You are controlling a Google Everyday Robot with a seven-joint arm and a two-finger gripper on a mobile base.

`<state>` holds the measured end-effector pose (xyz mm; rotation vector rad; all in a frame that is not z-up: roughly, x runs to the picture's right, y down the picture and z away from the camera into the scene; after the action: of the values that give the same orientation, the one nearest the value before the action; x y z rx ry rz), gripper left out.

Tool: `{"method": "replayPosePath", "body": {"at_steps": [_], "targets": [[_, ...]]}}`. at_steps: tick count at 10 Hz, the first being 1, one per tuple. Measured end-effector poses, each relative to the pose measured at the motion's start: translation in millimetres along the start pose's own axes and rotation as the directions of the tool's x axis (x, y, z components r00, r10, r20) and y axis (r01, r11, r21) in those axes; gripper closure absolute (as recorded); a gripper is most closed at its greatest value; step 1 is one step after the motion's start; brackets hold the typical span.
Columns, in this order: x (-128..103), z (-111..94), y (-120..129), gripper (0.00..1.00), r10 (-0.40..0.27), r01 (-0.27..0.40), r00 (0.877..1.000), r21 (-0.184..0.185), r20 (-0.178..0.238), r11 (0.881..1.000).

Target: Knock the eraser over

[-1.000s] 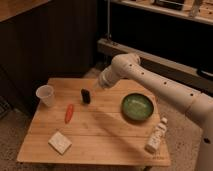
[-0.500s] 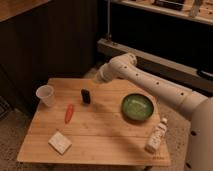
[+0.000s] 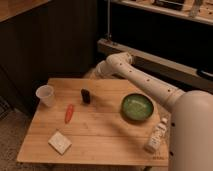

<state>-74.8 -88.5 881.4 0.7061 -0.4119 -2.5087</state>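
Note:
The eraser (image 3: 86, 95) is a small dark block standing on the wooden table (image 3: 105, 135), left of centre near the far side. My arm reaches from the lower right up to a bend above the table's far edge. My gripper (image 3: 94, 74) is at the far edge, above and a little behind the eraser and apart from it. It holds nothing that I can see.
A white cup (image 3: 45, 95) stands at the table's left edge. A slim red-orange item (image 3: 69, 113) lies near the eraser. A pale square pad (image 3: 59, 142) is at the front left, a green bowl (image 3: 137, 107) at the right, a white bottle (image 3: 156, 135) at the front right.
My arm has drawn back towards the table's far edge, with the gripper shifting slightly left. The eraser has not moved.

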Motion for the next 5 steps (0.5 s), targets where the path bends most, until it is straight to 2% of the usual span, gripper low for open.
{"method": "replayPosePath", "body": {"at_steps": [2, 4, 5], "targets": [[-11.2, 12.9, 5.2, 1.00, 0.025, -0.025, 1.000, 0.012, 0.004, 1.000], [-23.0, 35.9, 1.3, 1.00, 0.043, -0.043, 0.999, 0.049, 0.006, 0.998], [-30.9, 51.3, -3.5, 1.00, 0.051, -0.052, 0.998, 0.072, 0.024, 0.996]]}}
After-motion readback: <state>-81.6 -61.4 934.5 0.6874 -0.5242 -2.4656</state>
